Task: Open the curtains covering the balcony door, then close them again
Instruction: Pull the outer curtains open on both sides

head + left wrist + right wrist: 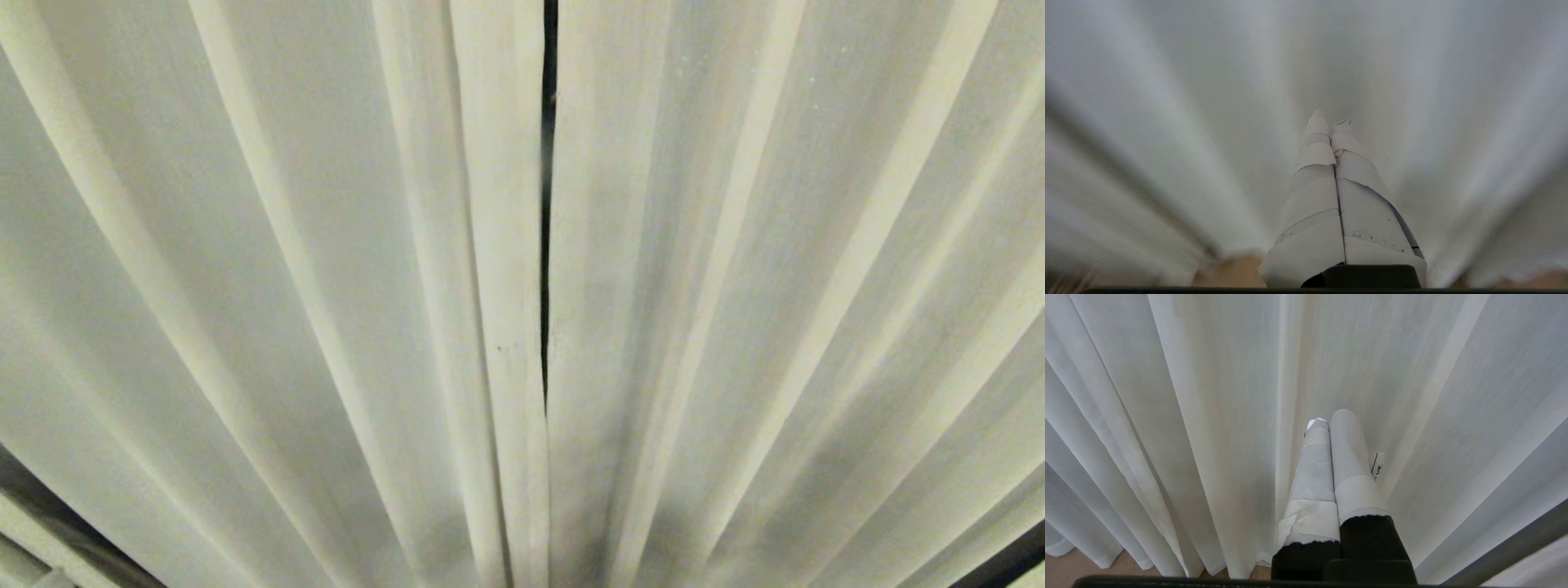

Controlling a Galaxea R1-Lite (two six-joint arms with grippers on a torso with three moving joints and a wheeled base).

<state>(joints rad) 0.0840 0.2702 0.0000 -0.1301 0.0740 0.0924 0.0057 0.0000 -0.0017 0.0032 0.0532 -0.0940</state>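
The cream pleated curtains fill the head view, drawn together: the left panel and the right panel meet at their hemmed edges. Only a thin dark slit runs between them. The balcony door is hidden behind the fabric. Neither arm shows in the head view. In the left wrist view my left gripper is shut, empty, its white-taped fingers pointing at the blurred curtain low near its hem. My right gripper is also shut and empty, close in front of the curtain.
Wooden floor shows under the curtain hem beside the left gripper and in the right wrist view. A dark strip shows beyond the curtain's edge in the right wrist view. A small paper tag sticks out beside one right finger.
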